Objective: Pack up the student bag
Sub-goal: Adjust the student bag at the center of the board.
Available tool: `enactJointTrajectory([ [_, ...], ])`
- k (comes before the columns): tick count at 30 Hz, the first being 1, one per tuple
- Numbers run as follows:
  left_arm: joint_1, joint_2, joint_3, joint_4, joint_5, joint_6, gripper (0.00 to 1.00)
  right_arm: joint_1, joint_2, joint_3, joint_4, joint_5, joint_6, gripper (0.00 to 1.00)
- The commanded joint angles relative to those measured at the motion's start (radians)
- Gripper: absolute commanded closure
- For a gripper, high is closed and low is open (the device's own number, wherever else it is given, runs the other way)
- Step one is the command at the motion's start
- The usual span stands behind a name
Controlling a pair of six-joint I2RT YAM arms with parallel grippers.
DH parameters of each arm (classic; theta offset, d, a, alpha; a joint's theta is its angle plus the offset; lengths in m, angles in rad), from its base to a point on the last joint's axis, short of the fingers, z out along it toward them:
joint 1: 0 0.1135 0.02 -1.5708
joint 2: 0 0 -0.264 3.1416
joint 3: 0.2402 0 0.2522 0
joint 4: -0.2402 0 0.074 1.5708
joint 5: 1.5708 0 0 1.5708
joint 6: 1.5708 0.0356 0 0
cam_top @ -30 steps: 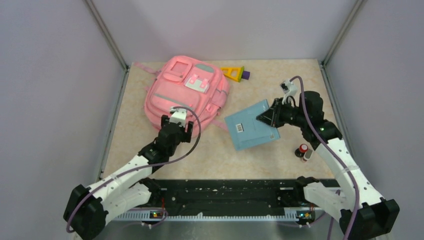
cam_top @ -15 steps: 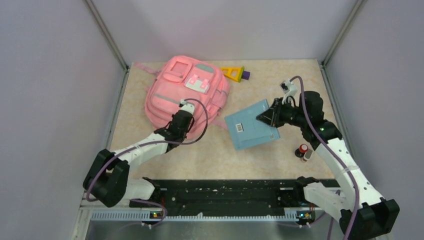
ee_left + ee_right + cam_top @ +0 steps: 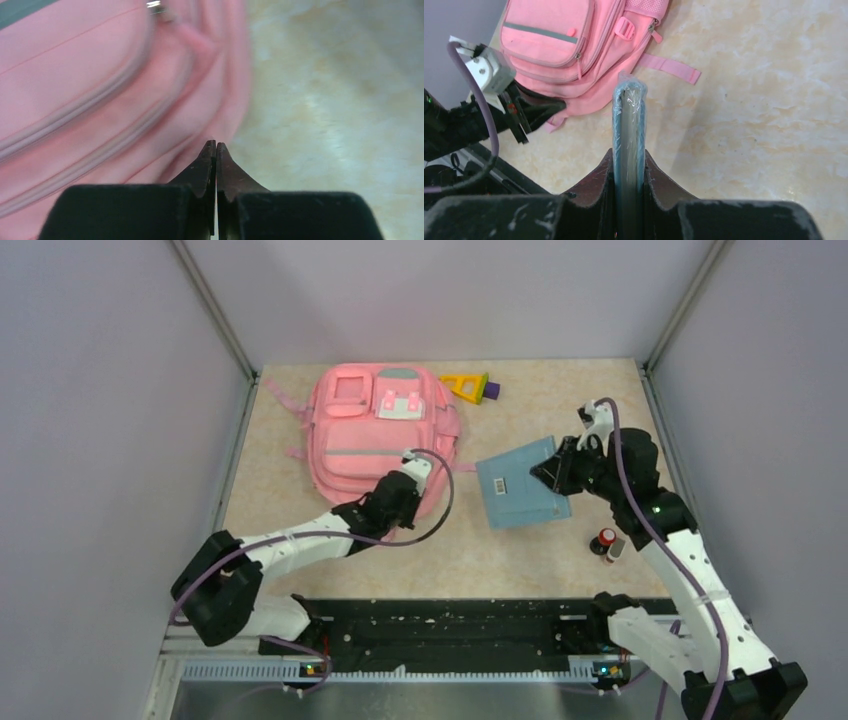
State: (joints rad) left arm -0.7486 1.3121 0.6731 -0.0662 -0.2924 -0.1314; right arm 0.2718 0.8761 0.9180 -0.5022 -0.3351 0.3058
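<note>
Jaws pressed together, the left tool [image 3: 215, 145] sits at the edge of the large pink fabric backpack [image 3: 370, 435], which lies just ahead-left on the beige desk [image 3: 560, 390]. The right tool [image 3: 629, 157] clamps a plastic-wrapped blue book [image 3: 629, 100], with the backpack farther ahead-left.

The student bag [image 3: 375, 435] is soft pink cloth, matt and finely woven, with a duller grey strip [image 3: 365, 452] across the front and a small shiny metal zip pull [image 3: 156, 5]. The blue book [image 3: 629, 100] is sealed in clear film, glossy and crinkled at the edge. The bench [image 3: 560, 390] looks smooth, a stone-patterned beige with a faint sheen. The left hand [image 3: 215, 145] and right hand [image 3: 629, 162] are matt black plastic, the right one scuffed pale. The arm shells [image 3: 300, 540] are smooth white plastic.
</note>
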Motion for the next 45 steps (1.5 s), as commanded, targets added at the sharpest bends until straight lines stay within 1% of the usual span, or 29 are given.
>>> enactJointTrajectory([
  [1, -0.116, 0.119, 0.104, 0.174, 0.158, -0.11, 1.0, -0.003, -0.064, 0.071, 0.052, 0.069, -0.003, 1.0],
  [4, -0.182, 0.234, 0.202, 0.236, 0.234, -0.159, 1.0, -0.003, -0.074, 0.073, 0.037, 0.119, -0.004, 1.0],
  [6, -0.234, 0.295, 0.276, 0.257, 0.256, -0.151, 1.0, -0.003, -0.087, 0.074, 0.031, 0.143, 0.005, 1.0],
  [9, -0.272, 0.34, 0.385, 0.219, 0.286, -0.133, 1.0, -0.003, -0.121, 0.066, 0.043, 0.163, 0.016, 1.0],
  [10, -0.273, 0.338, 0.402, 0.21, 0.287, -0.128, 0.98, -0.003, -0.132, 0.063, 0.049, 0.172, 0.019, 1.0],
  [11, -0.272, 0.331, 0.409, 0.201, 0.273, -0.115, 0.91, -0.003, -0.143, 0.058, 0.053, 0.186, 0.023, 1.0],
  [12, -0.271, 0.319, 0.415, 0.18, 0.23, -0.108, 0.82, -0.003, -0.15, 0.055, 0.058, 0.194, 0.025, 1.0],
  [14, -0.266, 0.299, 0.415, 0.135, 0.126, -0.056, 0.58, -0.003, -0.161, 0.048, 0.065, 0.201, 0.029, 1.0],
  [15, -0.26, 0.289, 0.421, 0.104, 0.077, -0.021, 0.49, -0.002, -0.165, 0.045, 0.069, 0.202, 0.031, 1.0],
  [16, -0.251, 0.286, 0.429, 0.075, 0.037, 0.009, 0.42, -0.003, -0.168, 0.038, 0.075, 0.202, 0.034, 1.0],
  [18, -0.221, 0.283, 0.449, -0.01, -0.025, 0.058, 0.36, -0.003, -0.172, 0.028, 0.084, 0.199, 0.041, 1.0],
  [24, -0.13, 0.273, 0.468, -0.103, -0.139, 0.161, 0.3, -0.002, -0.171, 0.001, 0.103, 0.194, 0.055, 1.0],
  [28, -0.072, 0.283, 0.453, -0.123, -0.22, 0.189, 0.29, -0.003, -0.173, -0.014, 0.096, 0.193, 0.056, 1.0],
  [32, -0.045, 0.279, 0.435, -0.122, -0.294, 0.218, 0.28, -0.003, -0.182, -0.017, 0.095, 0.2, 0.059, 1.0],
  [37, -0.018, 0.278, 0.427, -0.144, -0.283, 0.22, 0.28, -0.003, -0.196, 0.0, 0.092, 0.189, 0.067, 1.0],
  [40, 0.003, 0.252, 0.394, -0.137, -0.171, 0.191, 0.28, -0.003, -0.213, -0.005, 0.088, 0.199, 0.067, 1.0],
  [45, 0.003, 0.235, 0.364, -0.152, -0.126, 0.18, 0.28, -0.003, -0.204, -0.007, 0.096, 0.19, 0.074, 1.0],
])
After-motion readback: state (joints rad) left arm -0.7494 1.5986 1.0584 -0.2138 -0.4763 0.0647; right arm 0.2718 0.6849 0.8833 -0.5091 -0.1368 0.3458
